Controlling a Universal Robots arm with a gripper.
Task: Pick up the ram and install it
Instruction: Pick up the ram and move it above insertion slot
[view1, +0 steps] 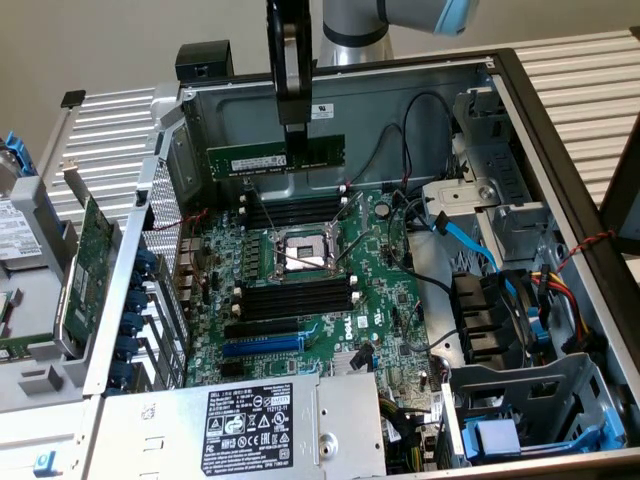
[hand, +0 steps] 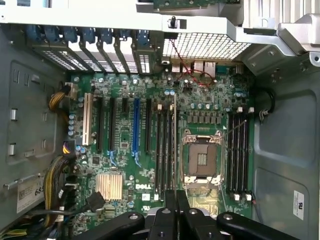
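We look into an open computer case (view1: 560, 130) lying on its side, its green motherboard (view1: 385, 310) facing up. A grey power supply (view1: 250, 425) with a black label sits at the near edge in the exterior view. At the exterior view's left, a green expansion card (view1: 85, 265) stands outside the case wall. On the board, two banks of long black memory slots (view1: 295, 298) with white end clips flank the bare CPU socket (view1: 300, 252).

The ram (view1: 245, 160) is off the board. It hangs in the air inside the case, level, with its long side running the same way as the slots, and it sits in none of them. The black gripper (view1: 297, 140) comes down from above and pinches the stick near its middle — fingers pressed against its two faces. From the wrist view we cannot tell which slot it hangs over.
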